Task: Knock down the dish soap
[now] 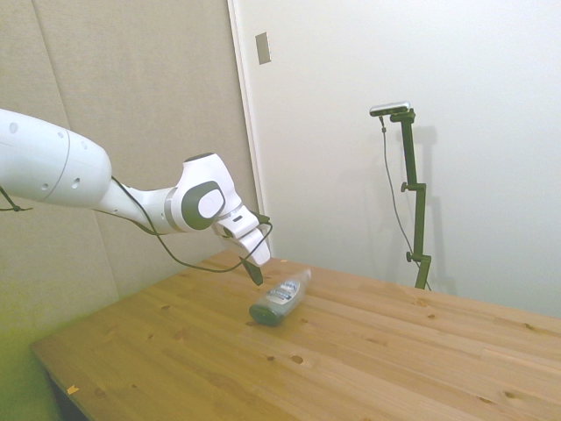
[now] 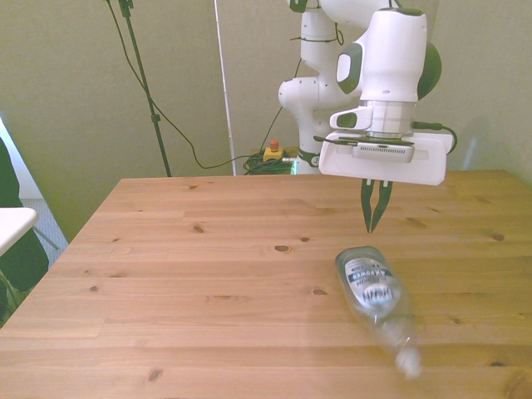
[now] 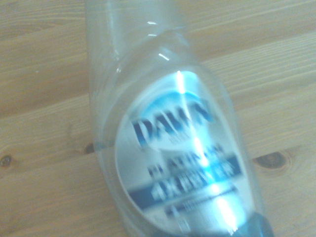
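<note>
One dish soap (image 2: 373, 287) bottle lies flat on its side on the table (image 2: 183, 274), label facing up. Clear plastic, slim, narrowing to a neck w/ white cap; cap end is blurred in the front view and points to the table's near edge, base end points toward the far edge. Blue-white oval label, lettering partly legible in the wrist view (image 3: 185, 163): "DAWN", "PLATINUM". Greenish tint at the base end in the side view (image 1: 279, 299). In the front view it sits on the front view's right half, angled slightly across the planks.

Gripper (image 2: 375, 218) hangs just beyond the base end, above the table, not touching the bottle; jaws together, tips meeting in a point. In the side view the tips (image 1: 255, 274) sit just beside the bottle, arm coming in from the left.

Table is pale wood planks w/ dark knots. Room: plain light walls, a light switch plate (image 1: 263, 47) high on the wall, cables on a raised surface behind the table w/ a small yellow box (image 2: 272, 153) topped by a red button.
</note>
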`<action>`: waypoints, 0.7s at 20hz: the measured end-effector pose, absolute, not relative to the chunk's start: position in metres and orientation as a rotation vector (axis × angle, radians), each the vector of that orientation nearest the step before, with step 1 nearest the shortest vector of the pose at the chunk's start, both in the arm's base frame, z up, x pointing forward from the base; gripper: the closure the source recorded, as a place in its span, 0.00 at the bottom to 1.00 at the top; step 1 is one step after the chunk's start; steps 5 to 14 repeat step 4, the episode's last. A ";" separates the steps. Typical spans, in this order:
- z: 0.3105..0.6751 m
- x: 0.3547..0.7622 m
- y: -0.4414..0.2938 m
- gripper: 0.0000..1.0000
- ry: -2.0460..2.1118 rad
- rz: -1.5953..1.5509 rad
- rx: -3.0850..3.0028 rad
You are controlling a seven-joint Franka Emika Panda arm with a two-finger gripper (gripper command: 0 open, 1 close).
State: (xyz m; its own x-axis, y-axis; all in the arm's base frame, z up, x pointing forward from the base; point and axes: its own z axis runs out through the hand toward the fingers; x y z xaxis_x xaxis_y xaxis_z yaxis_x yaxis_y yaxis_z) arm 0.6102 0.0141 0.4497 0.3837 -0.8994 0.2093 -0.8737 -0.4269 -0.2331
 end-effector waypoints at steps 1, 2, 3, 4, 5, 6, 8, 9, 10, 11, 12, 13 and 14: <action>0.450 0.614 0.012 1.00 1.642 -0.474 -2.534; 0.452 0.618 0.009 1.00 1.650 -0.482 -2.524; 0.455 0.622 0.008 1.00 1.656 -0.492 -2.513; 0.458 0.626 0.006 1.00 1.664 -0.501 -2.503; 0.458 0.626 0.006 1.00 1.664 -0.501 -2.503; 0.458 0.626 0.006 1.00 1.664 -0.501 -2.503; 0.458 0.626 0.006 1.00 1.664 -0.501 -2.503; 0.458 0.626 0.006 1.00 1.664 -0.501 -2.503; 0.458 0.626 0.006 1.00 1.664 -0.501 -2.503; 0.458 0.626 0.006 1.00 1.664 -0.501 -2.503; 0.458 0.626 0.006 1.00 1.664 -0.501 -2.503; 0.458 0.626 0.006 1.00 1.664 -0.501 -2.503; 0.458 0.626 0.006 1.00 1.664 -0.501 -2.503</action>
